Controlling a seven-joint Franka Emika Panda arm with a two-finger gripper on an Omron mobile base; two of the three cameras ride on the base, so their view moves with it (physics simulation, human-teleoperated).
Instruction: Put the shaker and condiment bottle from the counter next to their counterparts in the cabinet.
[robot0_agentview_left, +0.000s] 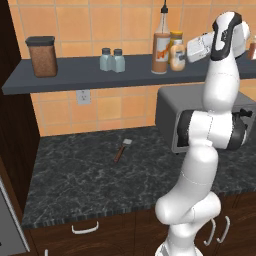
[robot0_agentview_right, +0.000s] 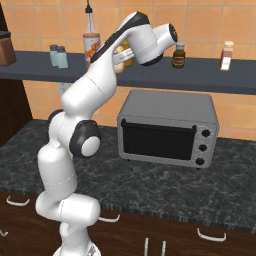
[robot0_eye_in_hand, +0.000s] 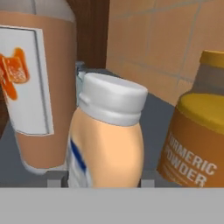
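The robot's fingers (robot0_eye_in_hand: 103, 183) close around a small peach-orange bottle with a white cap (robot0_eye_in_hand: 107, 140), standing upright on the dark slate-grey wall shelf (robot0_agentview_left: 75, 72) between a tall brown pourer bottle (robot0_eye_in_hand: 37, 87) and a squat mustard-yellow bottle (robot0_eye_in_hand: 197, 140).

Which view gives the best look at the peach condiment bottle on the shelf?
The hand view: the condiment bottle is close and central, white cap and body clear, between the fingertips. The left base view shows it small beside the pourer bottle; in the right base view the arm mostly hides it.
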